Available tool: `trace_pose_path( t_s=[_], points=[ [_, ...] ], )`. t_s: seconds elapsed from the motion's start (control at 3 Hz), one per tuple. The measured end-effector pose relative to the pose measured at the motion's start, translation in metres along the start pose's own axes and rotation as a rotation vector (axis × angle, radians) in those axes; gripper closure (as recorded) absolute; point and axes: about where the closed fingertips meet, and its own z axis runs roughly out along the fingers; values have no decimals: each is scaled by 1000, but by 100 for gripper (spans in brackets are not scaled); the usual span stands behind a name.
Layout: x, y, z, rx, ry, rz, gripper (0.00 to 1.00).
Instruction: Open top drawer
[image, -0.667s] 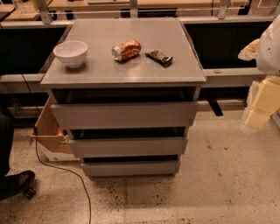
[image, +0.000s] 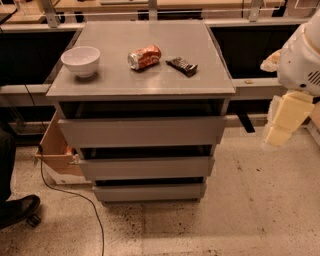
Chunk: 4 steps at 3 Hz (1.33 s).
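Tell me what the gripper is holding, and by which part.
Nothing that shows. The gripper hangs in the air to the right of the cabinet, apart from the top drawer.

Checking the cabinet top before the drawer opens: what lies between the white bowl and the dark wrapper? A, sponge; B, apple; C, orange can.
C: an orange can lies between bowl and wrapper; the gripper hangs right of the cabinet, away from the top drawer.

Your cream-coloured gripper (image: 278, 131) hangs right of the grey three-drawer cabinet (image: 140, 75), with open speckled floor (image: 240, 210) between. You have room before the wide grey top drawer front (image: 142, 131). An open cardboard box (image: 52, 147) and a black cable (image: 102, 232) crowd the left.
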Motion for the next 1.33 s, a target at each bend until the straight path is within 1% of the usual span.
trace_pose_path(
  t_s=[0.33,0.67,1.0,1.33],
  points=[
    [-25,-10,48,-24,-28,-15,0],
    [-53,-21,102,-27,-50,-54,0],
    [-88,-16,178,-17,-83,-78,0],
    [-89,-15,182,-12,-87,-78,0]
  ],
)
